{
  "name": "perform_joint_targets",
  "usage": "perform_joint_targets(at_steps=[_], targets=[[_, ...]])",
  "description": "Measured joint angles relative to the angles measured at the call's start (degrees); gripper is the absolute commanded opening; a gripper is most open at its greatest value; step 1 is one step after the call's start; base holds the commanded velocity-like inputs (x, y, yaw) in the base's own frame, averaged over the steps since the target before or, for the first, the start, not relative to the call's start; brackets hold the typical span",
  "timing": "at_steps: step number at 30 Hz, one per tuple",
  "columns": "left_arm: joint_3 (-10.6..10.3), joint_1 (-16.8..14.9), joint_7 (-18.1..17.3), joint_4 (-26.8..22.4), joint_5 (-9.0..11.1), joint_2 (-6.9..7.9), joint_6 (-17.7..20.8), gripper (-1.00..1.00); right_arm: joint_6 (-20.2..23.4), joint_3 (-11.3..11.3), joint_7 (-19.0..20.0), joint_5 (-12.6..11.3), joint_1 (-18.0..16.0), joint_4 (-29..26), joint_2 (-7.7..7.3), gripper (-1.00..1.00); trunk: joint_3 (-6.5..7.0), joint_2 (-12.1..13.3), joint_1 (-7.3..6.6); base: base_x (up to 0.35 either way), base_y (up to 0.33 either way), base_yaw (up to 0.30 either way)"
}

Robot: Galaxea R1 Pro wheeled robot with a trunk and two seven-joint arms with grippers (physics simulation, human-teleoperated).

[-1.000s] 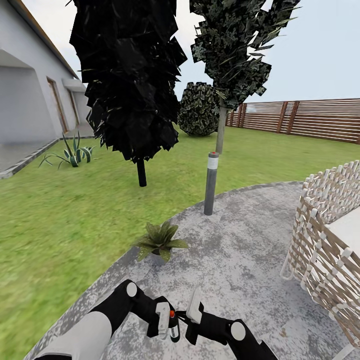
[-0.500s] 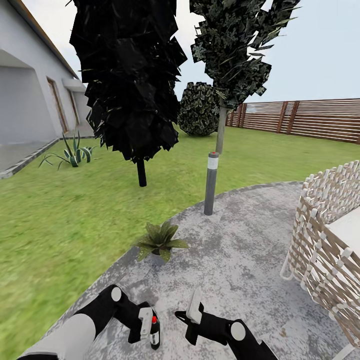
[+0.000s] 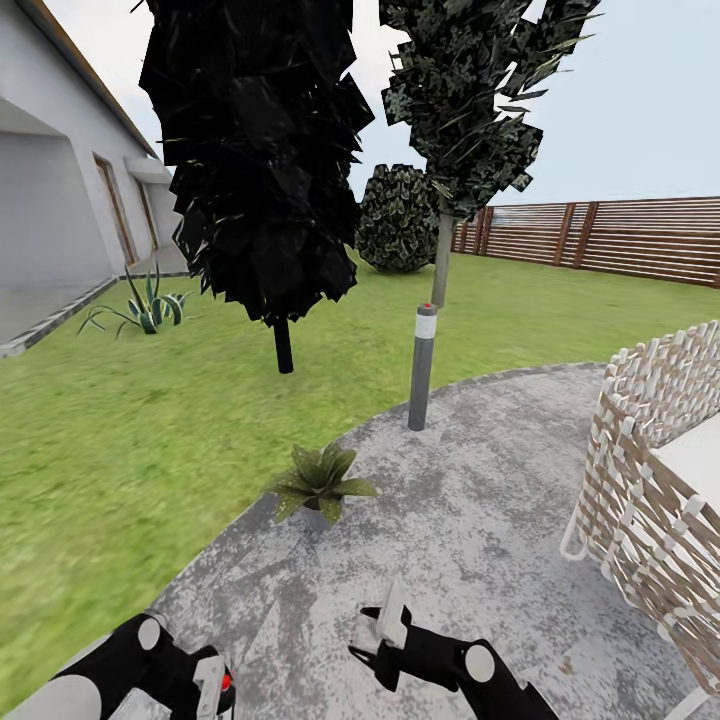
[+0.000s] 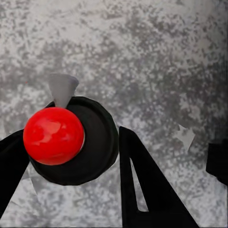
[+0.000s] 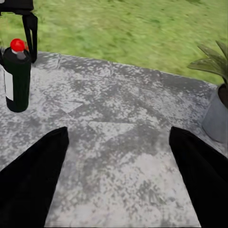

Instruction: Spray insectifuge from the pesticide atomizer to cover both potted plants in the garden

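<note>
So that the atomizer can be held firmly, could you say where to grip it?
Grip the atomizer by its straight dark body, coming in level from the side: it stands upright, and its round red cap offers little flat surface.

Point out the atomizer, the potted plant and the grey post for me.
atomizer [image 5: 17, 78], right wrist view, dark bottle body.
potted plant [image 3: 322, 478], head view, leaf rosette.
grey post [image 3: 421, 375], head view, mid shaft.

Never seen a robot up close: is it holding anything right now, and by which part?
The left gripper grips the dark spray bottle near its red-capped top. The right gripper is open and holds nothing.
</note>
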Motion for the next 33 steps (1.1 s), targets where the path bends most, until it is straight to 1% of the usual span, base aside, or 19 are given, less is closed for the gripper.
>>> perform_joint_targets(at_steps=[3, 5, 7, 10, 13, 15, 16, 18, 19, 20, 22, 24, 26, 27, 28, 29, 30, 31, 33], targets=[[0.07, 1.11, 0.06, -0.01, 0.88, 2.13, -0.58, -1.00, 0.09, -0.19, -0.17, 0.04, 0.00, 0.29, -0.04, 1.00, 0.00, 0.00, 0.00, 0.000, 0.000, 0.000], [0.16, 1.30, 0.85, 0.06, 1.21, 2.89, -1.34, -1.00, 0.08, -0.29, -0.33, 0.04, 0.00, 0.94, -0.05, 1.00, 0.00, 0.00, 0.00, 0.000, 0.000, 0.000], [0.65, 1.39, 4.54, 1.00, 3.07, 3.47, -1.74, -1.00, 0.05, -0.38, -1.57, 0.07, 0.00, 1.86, -0.17, 1.00, 0.00, 0.00, 0.00, 0.000, 0.000, 0.000], [1.66, 1.43, 12.02, 4.87, 7.77, 3.44, -2.03, -1.00, 0.10, -0.35, -6.33, 0.08, 0.01, 3.88, -0.61, 1.00, 0.00, 0.00, 0.00, 0.000, 0.000, 0.000], [2.03, 1.45, 16.86, 7.57, 13.79, 3.32, -2.07, -1.00, 0.05, -0.34, -13.36, 0.10, 0.01, 7.09, -0.74, 1.00, 0.00, 0.00, 0.00, 0.000, 0.000, 0.000], [2.11, 1.46, 19.76, 8.92, 19.48, 3.25, -2.00, -1.00, 0.01, -0.33, -17.34, 0.16, 0.00, 8.02, -0.76, 1.00, 0.00, 0.00, 0.00, 0.000, 0.000, 0.000], [2.16, 1.46, 21.75, 9.99, 23.30, 3.20, -1.96, -1.00, -0.02, -0.30, -18.90, 0.14, 0.00, 8.32, -0.80, 1.00, 0.00, 0.00, 0.00, 0.000, 0.000, 0.000], [2.04, 1.51, 25.28, 12.40, 29.30, 3.08, -2.05, -1.00, -0.18, -0.37, -21.33, 0.06, 0.01, 9.74, -1.11, 1.00, 0.00, 0.00, 0.00, 0.000, 0.000, 0.000], [1.96, 1.66, 26.59, 13.42, 31.32, 3.05, -2.07, -1.00, -0.26, -0.39, -22.70, -0.05, 0.01, 11.05, -1.46, 1.00, 0.00, 0.00, 0.00, 0.000, 0.000, 0.000], [1.94, 1.96, 28.31, 14.51, 33.86, 3.03, -2.09, -1.00, -0.37, -0.40, -25.30, -0.19, 0.02, 13.73, -1.81, 1.00, -0.01, 0.00, 0.00, 0.000, 0.000, 0.000], [1.97, 2.64, 30.35, 15.23, 37.28, 3.02, -2.18, -1.00, -0.50, -0.42, -29.91, -0.35, 0.04, 18.71, -2.02, 1.00, -0.01, 0.00, 0.00, 0.000, 0.000, 0.000], [1.99, 3.97, 32.13, 15.56, 42.31, 2.78, -2.55, -1.00, -0.62, -0.34, -37.32, -0.96, 0.08, 25.17, -2.07, 1.00, -0.01, 0.00, 0.00, 0.000, 0.000, 0.000], [2.10, 4.57, 33.29, 15.61, 46.52, 2.43, -2.88, -1.00, -0.99, -0.63, -42.99, -3.30, 0.10, 29.03, -2.08, 1.00, 0.00, 0.00, 0.00, 0.000, 0.000, 0.000], [2.17, 4.80, 34.43, 15.65, 49.63, 2.28, -2.99, -1.00, -1.58, -0.84, -46.59, -6.36, 0.11, 30.93, -2.08, 1.00, 0.00, 0.00, 0.00, 0.000, 0.000, 0.000], [2.12, 4.92, 35.19, 15.67, 51.35, 2.21, -3.14, -1.00, -2.06, -0.93, -48.39, -8.73, 0.11, 31.78, -2.07, 1.00, 0.00, 0.00, 0.00, 0.000, 0.000, 0.000], [2.01, 5.16, 35.81, 15.70, 52.33, 2.10, -3.37, -1.00, -2.58, -0.94, -49.55, -11.25, 0.12, 32.34, -2.07, 1.00, 0.00, 0.00, 0.00, 0.000, 0.000, 0.000], [1.78, 6.40, 36.69, 15.61, 53.53, 1.88, -3.80, -1.00, -3.50, -1.00, -50.95, -16.19, 0.20, 33.03, -2.24, 1.00, -0.01, 0.00, 0.00, 0.000, 0.000, 0.000], [1.91, 7.23, 37.88, 15.57, 54.02, 1.87, -3.94, -1.00, -3.88, -0.95, -51.32, -17.97, 0.27, 33.21, -2.69, 1.00, 0.00, 0.00, 0.00, 0.000, 0.000, 0.000], [2.09, 8.18, 43.07, 15.70, 54.61, 1.75, -4.19, -1.00, -5.40, -0.95, -51.60, -19.20, 0.37, 33.36, -3.37, 1.00, 0.00, 0.00, 0.00, 0.000, 0.000, 0.000]])
